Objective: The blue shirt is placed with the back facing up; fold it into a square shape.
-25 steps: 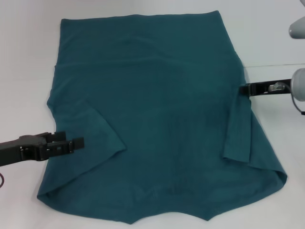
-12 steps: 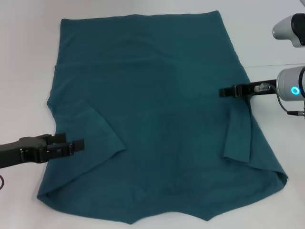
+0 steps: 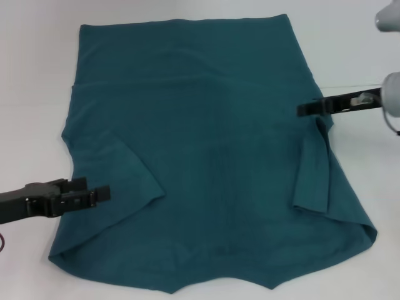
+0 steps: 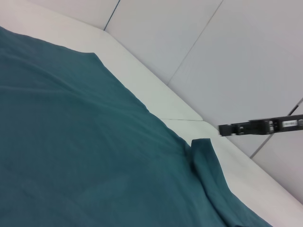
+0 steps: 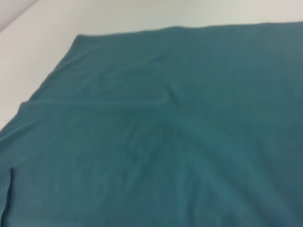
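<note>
R claw (image 3: 301, 110) higher, over shirt (image 3: 206, 144)

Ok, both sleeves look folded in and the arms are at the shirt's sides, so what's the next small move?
Probably lower just the right one to the folded right sleeve. The blue shirt lies flat with both sleeves already folded inward. The left end effector sits over the left sleeve; the right end effector hangs above the right edge, apparently holding nothing.

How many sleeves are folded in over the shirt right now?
2. One sleeve lies folded onto the blue shirt near the left hand; the other sleeve is folded in just below the right hand.
</note>
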`<action>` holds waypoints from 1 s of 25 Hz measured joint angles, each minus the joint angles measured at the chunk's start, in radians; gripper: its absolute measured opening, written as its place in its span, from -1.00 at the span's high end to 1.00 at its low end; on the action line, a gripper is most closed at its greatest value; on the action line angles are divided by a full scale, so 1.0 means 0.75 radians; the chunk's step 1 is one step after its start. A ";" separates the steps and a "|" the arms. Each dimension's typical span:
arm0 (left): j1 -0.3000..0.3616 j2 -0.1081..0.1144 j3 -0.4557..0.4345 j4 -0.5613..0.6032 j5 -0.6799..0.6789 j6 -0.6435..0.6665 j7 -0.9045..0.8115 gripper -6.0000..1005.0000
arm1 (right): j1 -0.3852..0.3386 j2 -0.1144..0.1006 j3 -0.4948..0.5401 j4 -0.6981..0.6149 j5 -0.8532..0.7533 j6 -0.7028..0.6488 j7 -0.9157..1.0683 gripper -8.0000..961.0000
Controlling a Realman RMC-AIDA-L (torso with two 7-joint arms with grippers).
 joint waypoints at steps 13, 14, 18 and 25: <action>0.000 0.000 -0.001 0.000 0.001 -0.012 0.000 -0.86 | 0.000 0.056 -0.012 -0.217 -0.475 -0.228 0.165 -0.18; 0.000 0.000 -0.001 0.000 0.001 -0.012 0.000 -0.86 | -0.001 0.057 -0.024 -0.175 -0.470 -0.189 0.162 -0.20; -0.001 0.000 -0.001 0.000 0.001 -0.013 0.000 -0.86 | 0.001 0.057 -0.039 -0.097 -0.468 -0.120 0.159 -0.26; -0.002 0.000 0.000 0.000 0.001 -0.015 0.000 -0.86 | 0.015 0.060 -0.070 0.054 -0.436 0.048 0.157 -0.58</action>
